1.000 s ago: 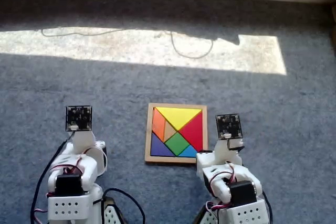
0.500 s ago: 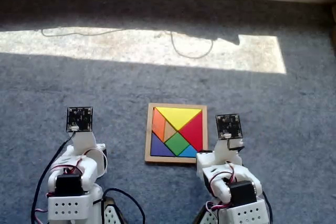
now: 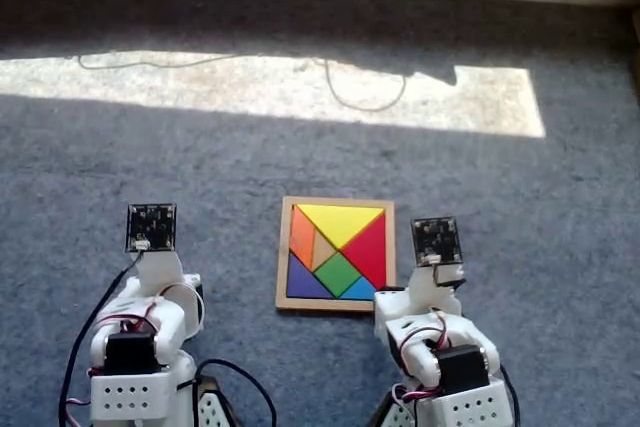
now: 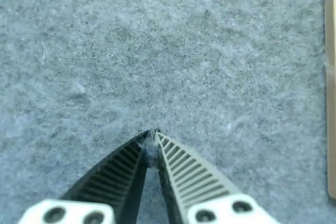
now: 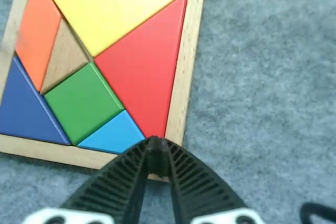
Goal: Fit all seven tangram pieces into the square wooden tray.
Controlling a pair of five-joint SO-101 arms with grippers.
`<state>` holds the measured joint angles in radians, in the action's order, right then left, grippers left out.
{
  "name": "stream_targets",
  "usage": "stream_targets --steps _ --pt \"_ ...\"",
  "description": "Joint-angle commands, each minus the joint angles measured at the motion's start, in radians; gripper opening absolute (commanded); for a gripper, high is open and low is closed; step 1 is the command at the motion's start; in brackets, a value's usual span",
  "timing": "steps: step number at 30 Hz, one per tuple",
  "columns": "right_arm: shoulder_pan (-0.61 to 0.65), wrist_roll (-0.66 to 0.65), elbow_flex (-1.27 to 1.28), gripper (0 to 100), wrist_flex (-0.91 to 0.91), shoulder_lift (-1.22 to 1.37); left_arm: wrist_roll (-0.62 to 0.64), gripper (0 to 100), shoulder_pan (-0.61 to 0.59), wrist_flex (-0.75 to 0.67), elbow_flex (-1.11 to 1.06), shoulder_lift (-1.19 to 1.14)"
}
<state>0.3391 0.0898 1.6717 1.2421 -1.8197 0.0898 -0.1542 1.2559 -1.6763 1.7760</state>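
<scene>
No readable text or numbers anywhere.

A: State of tray [image 3: 336, 203]?
B: Seven coloured pieces fill it. Yellow triangle [image 3: 340, 222] along far edge, red triangle [image 3: 371, 247] adjoining.
A: Arms?
B: Left arm [image 3: 145, 319] apart from tray; right arm [image 3: 437, 335] at its near corner.

The tray [image 3: 338, 203] lies between the two arms, a low wooden rim on the carpet [image 3: 200, 167]. The right tool [image 5: 156, 148] hangs at its near corner; the left tool [image 4: 152, 135] is over bare carpet beside it, well apart. A thin cable [image 3: 365, 110] loops across the far sunlit strip.
</scene>
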Motion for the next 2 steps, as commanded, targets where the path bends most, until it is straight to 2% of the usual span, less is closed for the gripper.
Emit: stream_targets --steps 1,2 --pt "-0.016 -0.012 0.142 0.5 0.008 -0.018 -0.008 1 -0.016 0.006 -0.021 0.007" --pt "-0.016 -0.012 0.142 0.5 0.008 -0.018 -0.008 1 -0.016 0.006 -0.021 0.007"
